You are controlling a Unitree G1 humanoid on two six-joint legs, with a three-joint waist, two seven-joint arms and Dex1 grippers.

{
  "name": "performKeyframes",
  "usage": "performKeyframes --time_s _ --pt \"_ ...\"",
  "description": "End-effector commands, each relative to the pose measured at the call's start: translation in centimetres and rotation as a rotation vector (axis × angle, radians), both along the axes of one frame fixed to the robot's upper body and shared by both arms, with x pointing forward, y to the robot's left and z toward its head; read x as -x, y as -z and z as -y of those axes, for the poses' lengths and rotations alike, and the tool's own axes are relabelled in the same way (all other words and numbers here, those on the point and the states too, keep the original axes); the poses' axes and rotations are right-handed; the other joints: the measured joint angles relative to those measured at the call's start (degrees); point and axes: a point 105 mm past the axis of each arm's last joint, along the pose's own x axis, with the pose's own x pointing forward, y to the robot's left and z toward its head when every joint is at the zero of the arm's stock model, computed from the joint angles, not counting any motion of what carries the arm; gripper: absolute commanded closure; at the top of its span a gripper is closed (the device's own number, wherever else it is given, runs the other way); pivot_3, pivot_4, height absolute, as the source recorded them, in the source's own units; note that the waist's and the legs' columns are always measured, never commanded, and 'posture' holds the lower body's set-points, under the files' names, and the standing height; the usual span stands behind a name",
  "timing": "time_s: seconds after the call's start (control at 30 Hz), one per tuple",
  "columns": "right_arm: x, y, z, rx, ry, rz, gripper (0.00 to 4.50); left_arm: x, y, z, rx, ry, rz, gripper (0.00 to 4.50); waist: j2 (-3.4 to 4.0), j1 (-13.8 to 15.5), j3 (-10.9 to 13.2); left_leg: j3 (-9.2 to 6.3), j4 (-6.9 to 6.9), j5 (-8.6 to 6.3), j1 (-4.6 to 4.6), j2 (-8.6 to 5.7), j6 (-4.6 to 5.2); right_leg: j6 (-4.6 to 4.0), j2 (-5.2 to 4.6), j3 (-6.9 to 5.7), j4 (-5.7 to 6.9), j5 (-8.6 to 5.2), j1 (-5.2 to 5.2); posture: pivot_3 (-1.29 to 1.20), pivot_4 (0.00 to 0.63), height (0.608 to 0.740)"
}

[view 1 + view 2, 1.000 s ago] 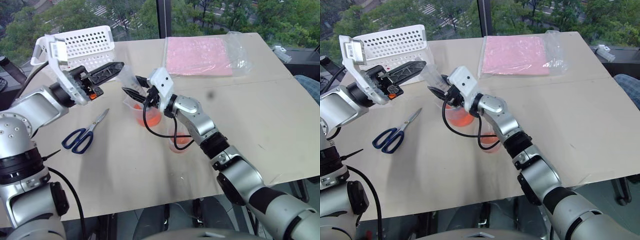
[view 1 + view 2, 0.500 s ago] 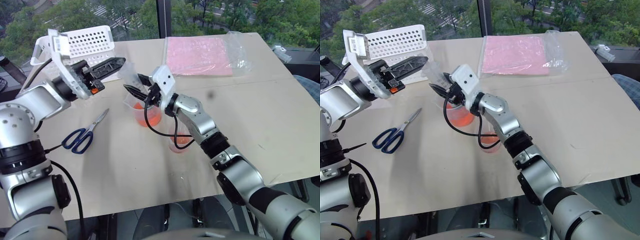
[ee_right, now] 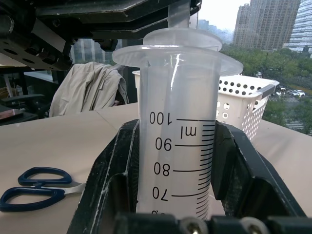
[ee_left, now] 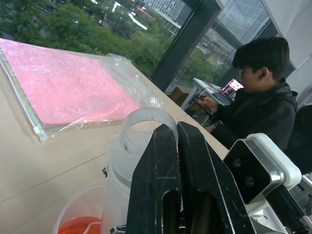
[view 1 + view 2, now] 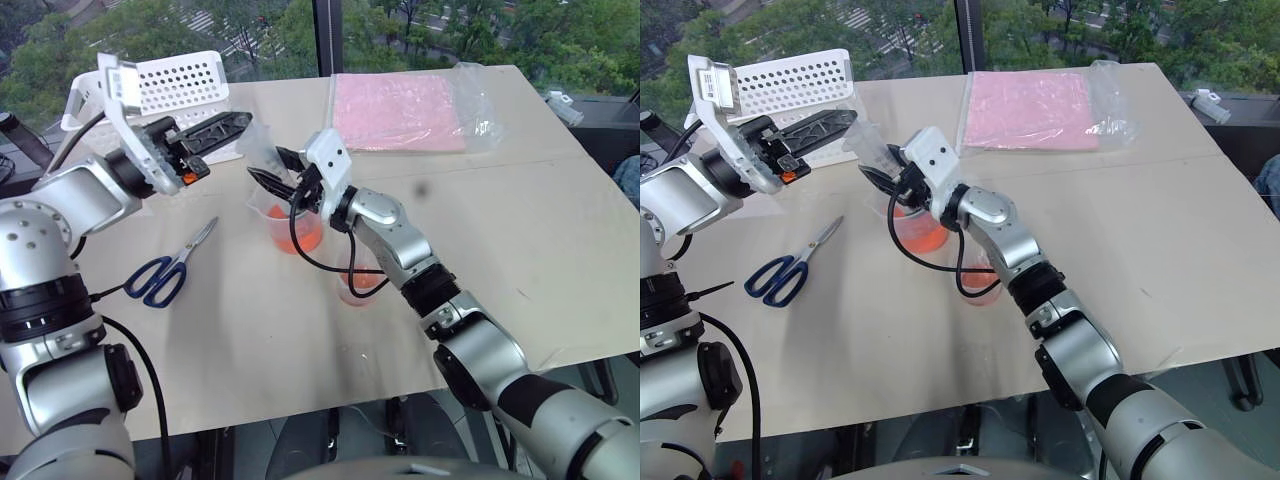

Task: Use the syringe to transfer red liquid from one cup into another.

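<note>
My clear plastic syringe (image 3: 178, 126): black scale marks and numerals on a frosted barrel. Larger clear handled measuring cup (image 5: 292, 222): translucent orange-red liquid (image 5: 297, 236) inside. Small clear tapered cup (image 5: 357, 283): paler orange-red at its bottom. Blue-handled scissors with silver blades (image 5: 168, 266) at left. White perforated plastic basket (image 5: 172, 85), far left. Pink sheet in a clear plastic bag (image 5: 402, 110), far. Tan tabletop (image 5: 520, 230).
</note>
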Motion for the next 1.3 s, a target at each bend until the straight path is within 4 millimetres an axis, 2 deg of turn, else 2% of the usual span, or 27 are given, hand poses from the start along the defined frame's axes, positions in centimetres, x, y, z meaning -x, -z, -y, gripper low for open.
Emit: performKeyframes --time_s 0.03,0.33,0.77,1.0,1.3 --pt "4.6 1.8 -4.8 0.007 -0.186 -0.055 2.97 1.1 -4.6 -2.0 0.035 -0.087 0.176 4.50 0.00 0.0 0.0 0.00 0.00 0.00 0.00 0.00 0.00 0.00 0.00 0.00 0.00 0.00 0.00 0.00 0.150 0.740" --pt "4.9 2.7 -4.9 0.028 -0.198 -0.086 2.97 1.3 -5.1 -2.7 0.021 -0.116 0.189 4.50 0.00 0.0 0.0 0.00 0.00 0.00 0.00 0.00 0.00 0.00 0.00 0.00 0.00 0.00 0.00 0.00 0.150 0.740" --pt "4.6 3.4 -4.7 0.045 -0.184 -0.125 2.97 1.5 -3.0 -2.5 -0.071 -0.115 0.148 4.50 0.00 0.0 0.0 0.00 0.00 0.00 0.00 0.00 0.00 0.00 0.00 0.00 0.00 0.00 0.00 0.00 0.150 0.740" --pt "4.8 4.2 -4.8 0.054 -0.188 -0.146 2.98 1.4 -4.5 -3.3 -0.038 -0.143 0.189 4.50 0.00 0.0 0.0 0.00 0.00 0.00 -0.01 0.00 0.00 0.00 -0.01 0.00 -0.01 0.00 0.00 0.00 0.150 0.740" --pt "4.3 4.7 -4.4 0.068 -0.164 -0.146 2.98 2.1 -2.0 -1.8 -0.167 -0.089 0.173 4.50 -0.01 -0.1 0.0 0.00 -0.02 0.00 0.00 0.00 0.00 0.00 0.00 0.01 0.00 0.00 -0.01 0.00 0.150 0.740"
